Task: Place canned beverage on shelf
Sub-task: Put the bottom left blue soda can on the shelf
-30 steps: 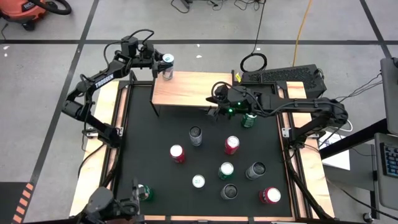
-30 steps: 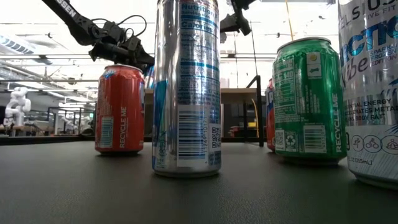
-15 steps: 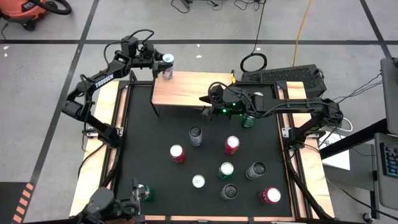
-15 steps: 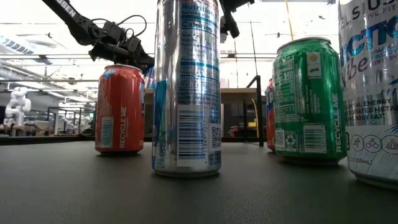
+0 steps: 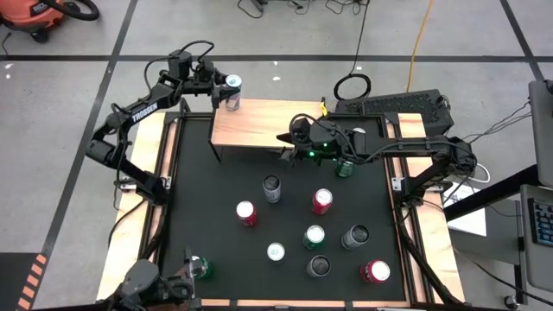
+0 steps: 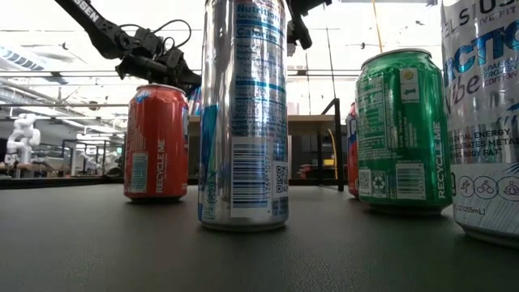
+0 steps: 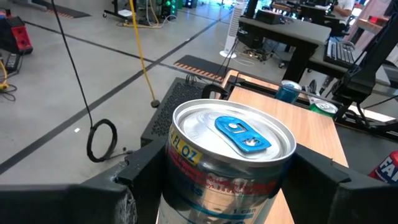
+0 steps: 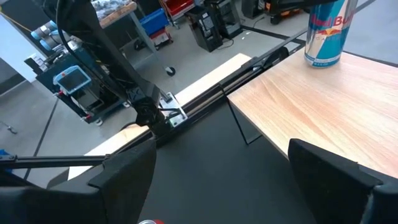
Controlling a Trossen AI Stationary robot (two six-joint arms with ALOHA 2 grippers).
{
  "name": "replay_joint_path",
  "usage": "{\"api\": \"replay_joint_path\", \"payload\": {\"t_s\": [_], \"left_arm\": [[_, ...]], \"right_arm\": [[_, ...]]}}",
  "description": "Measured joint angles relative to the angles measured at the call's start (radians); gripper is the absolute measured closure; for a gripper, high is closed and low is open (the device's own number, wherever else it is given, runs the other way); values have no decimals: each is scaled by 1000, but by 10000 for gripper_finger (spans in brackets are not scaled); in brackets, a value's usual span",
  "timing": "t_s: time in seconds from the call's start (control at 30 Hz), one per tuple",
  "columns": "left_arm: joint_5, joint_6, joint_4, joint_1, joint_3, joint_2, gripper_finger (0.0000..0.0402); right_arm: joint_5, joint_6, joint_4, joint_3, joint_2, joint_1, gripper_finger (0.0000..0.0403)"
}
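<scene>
The left gripper (image 5: pixel 223 92) clasps a silver-and-blue slim can (image 5: pixel 232 92) standing on the far left corner of the light-wood shelf (image 5: pixel 259 125). The right gripper (image 5: pixel 282 145), fingers spread and empty, hovers by the shelf's near edge. At least ten loose cans dot the black tabletop (image 5: pixel 207 181) nearer.

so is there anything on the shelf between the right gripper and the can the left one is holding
No, only bare wood. In the high view, the shelf is empty between the right gripper and the can in the left gripper.
</scene>
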Motion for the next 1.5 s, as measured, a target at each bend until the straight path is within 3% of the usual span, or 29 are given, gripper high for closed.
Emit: {"api": "replay_joint_path", "payload": {"t_s": [0.33,0.63,1.5], "left_arm": [[-16,13,-11,0,1,-1,140],[-40,-13,-20,0,1,-1,112],[-88,-38,-16,0,1,-54,111]], "right_arm": [[0,0,0,0,0,0,57],[-1,1,0,0,0,0,57],[-1,-5,-1,0,0,0,57]]}}
